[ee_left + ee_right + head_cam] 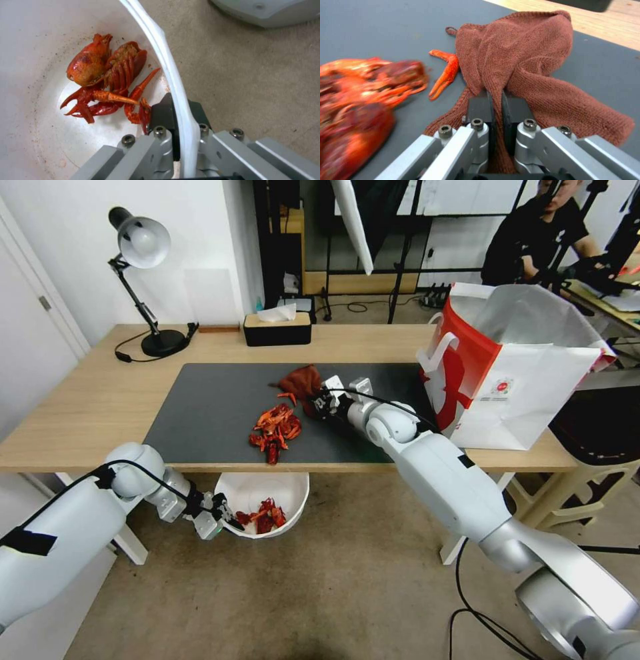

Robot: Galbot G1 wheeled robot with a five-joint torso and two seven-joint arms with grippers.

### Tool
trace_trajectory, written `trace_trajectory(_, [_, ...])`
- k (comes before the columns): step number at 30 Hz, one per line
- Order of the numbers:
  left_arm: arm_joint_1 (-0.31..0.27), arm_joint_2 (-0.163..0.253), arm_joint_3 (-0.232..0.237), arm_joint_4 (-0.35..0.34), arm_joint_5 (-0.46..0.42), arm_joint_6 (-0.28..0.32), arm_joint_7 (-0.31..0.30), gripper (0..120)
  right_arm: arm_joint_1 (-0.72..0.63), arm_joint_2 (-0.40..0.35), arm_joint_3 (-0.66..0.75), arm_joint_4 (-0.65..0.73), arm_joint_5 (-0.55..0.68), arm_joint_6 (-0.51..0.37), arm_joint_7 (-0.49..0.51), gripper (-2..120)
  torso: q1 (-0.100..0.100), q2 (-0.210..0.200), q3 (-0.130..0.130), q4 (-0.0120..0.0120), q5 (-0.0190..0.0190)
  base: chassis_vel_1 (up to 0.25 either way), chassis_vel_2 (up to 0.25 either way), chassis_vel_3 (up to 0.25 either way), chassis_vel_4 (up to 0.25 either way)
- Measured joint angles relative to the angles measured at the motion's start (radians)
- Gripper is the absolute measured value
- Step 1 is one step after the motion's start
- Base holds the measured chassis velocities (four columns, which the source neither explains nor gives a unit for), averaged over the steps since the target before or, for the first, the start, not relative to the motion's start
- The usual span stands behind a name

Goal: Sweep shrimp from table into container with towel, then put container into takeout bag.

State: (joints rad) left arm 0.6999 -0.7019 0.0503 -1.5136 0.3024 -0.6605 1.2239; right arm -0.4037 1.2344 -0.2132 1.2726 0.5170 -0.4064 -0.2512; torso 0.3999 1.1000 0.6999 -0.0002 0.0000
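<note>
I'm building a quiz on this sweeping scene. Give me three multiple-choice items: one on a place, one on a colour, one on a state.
1. Where is the container?
A. on the mat
B. below the table edge, held by the left gripper
C. inside the takeout bag

2. What colour is the towel?
A. rust-red
B. blue
C. white

3. How is the right gripper?
A. open above the shrimp
B. shut on the towel
C. shut on the lamp

Answers: B, its rim sits between the left fingers; A, the right wrist view shows it; B, cloth pinched between the pads.

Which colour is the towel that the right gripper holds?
The towel is dark rust-red; the right wrist view shows it best, pinched in the right gripper.
</note>
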Motion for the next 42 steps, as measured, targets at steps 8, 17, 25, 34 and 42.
trace_trajectory(8, [-0.009, 0.0, 0.005, 0.0, -0.001, 0.0, 0.0, 0, -0.034, -0.048, -0.025, 0.074, 0.005, 0.011, -0.054, 2, 0.0, 0.0, 0.0, 0.0001, 0.0, 0.0, 0.0, 0.0, 0.0])
trace_trajectory(17, [-0.03, -0.009, 0.022, 0.009, -0.001, 0.003, 0.0, 0, -0.074, -0.083, -0.042, 0.158, 0.01, 0.004, -0.048, 2, 0.0, 0.0, 0.0, 0.0001, 0.0001, 0.0, 0.0, 0.0, 0.0])
trace_trajectory(25, [-0.037, -0.012, 0.027, 0.013, -0.001, 0.004, 0.0, 0, -0.108, -0.101, -0.042, 0.213, 0.013, -0.002, -0.036, 2, 0.0, 0.0, 0.0, 0.0003, 0.0001, 0.0, 0.0, 0.0, 0.0])
trace_trajectory(34, [-0.046, -0.007, 0.033, 0.009, -0.002, 0.008, 0.0, 0, -0.15, -0.12, -0.035, 0.293, 0.009, -0.033, 0.013, 2, 0.0, 0.0, 0.0, 0.0004, 0.0001, 0.0, 0.0, 0.0, 0.0])
trace_trajectory(42, [-0.052, -0.007, 0.039, 0.007, -0.005, 0.01, 0.0, 0, -0.176, -0.125, -0.019, 0.321, 0.005, -0.042, 0.038, 2, 0.0, 0.0, 0.0, 0.0003, 0.0, 0.0, 0.0, 0.0, 0.0])
